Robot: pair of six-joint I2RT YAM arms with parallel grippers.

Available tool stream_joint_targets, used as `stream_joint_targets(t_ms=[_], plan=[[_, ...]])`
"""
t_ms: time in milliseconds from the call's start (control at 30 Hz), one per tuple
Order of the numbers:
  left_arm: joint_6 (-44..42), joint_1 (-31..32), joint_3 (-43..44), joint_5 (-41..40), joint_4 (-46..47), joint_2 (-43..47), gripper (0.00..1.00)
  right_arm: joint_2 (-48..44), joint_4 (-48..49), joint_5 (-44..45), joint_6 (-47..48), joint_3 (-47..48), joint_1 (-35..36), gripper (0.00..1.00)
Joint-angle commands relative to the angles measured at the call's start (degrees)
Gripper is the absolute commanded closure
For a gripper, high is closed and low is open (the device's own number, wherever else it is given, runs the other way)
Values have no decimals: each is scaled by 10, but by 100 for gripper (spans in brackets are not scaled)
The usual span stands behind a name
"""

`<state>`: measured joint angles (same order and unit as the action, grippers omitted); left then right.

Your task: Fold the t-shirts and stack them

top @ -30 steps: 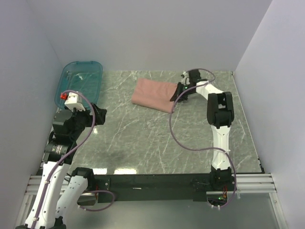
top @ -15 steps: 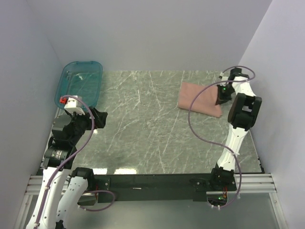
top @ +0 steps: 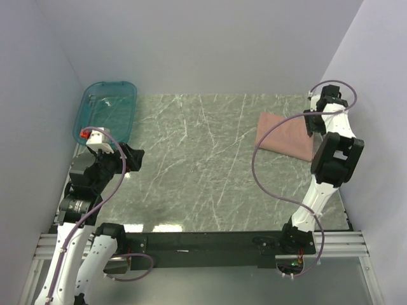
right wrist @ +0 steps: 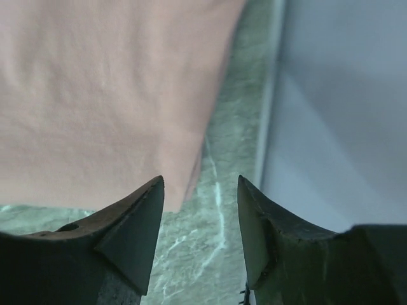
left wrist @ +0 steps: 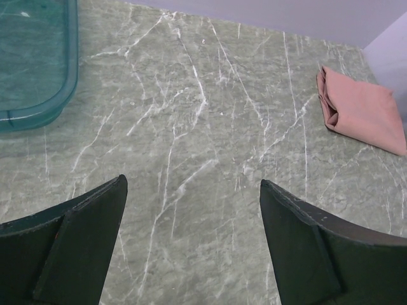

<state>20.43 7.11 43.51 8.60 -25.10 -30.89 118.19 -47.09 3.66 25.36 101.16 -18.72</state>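
Your folded t-shirt (top: 286, 135) lies well apart from the teal bin (top: 108, 111), long axis running away from it, its far edge at your right gripper (right wrist: 200, 184), fingers spread and empty; your left gripper (left wrist: 191, 184), spread wider, hovers near the bin.

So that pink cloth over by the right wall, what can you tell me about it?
The t-shirt is dusty pink and looks like soft cotton. It is folded into a flat rectangle, with layers showing at one end. It lies on the green marbled table, far right. The right gripper is open at its edge, not pinching it.
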Motion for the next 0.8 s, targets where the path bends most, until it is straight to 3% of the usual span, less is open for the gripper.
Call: stream_joint_targets(t_ms=[0,67,133,200,233,367,467,567,667,700,767], plan=[[-3,0,11,8,15,-2,10,-70,41,11,6,-9,5,43],[-3,0,11,4,17,-2,10,-88,41,-5,-2,-19,7,42],[-1,0,9,-10,20,-2,9,-117,18,-85,-2,-42,8,41],[3,0,1,-24,24,-2,8,-159,-3,-177,13,-87,9,40],[6,0,-5,-31,28,-1,8,-175,-14,-285,25,-105,10,40],[18,-1,-33,-73,37,-21,2,-261,-37,-439,58,-205,25,38],[24,-3,-39,-84,51,-56,1,-369,44,-444,29,-300,25,37],[34,-24,-36,-82,68,-96,0,-490,145,-379,-6,-388,23,35],[47,-88,-35,-52,86,-125,1,-630,251,-276,-55,-477,22,22],[51,-107,-37,-33,90,-131,1,-656,276,-251,-71,-520,18,10],[49,-136,-29,-42,86,-148,1,-714,327,-219,-121,-569,15,0]])
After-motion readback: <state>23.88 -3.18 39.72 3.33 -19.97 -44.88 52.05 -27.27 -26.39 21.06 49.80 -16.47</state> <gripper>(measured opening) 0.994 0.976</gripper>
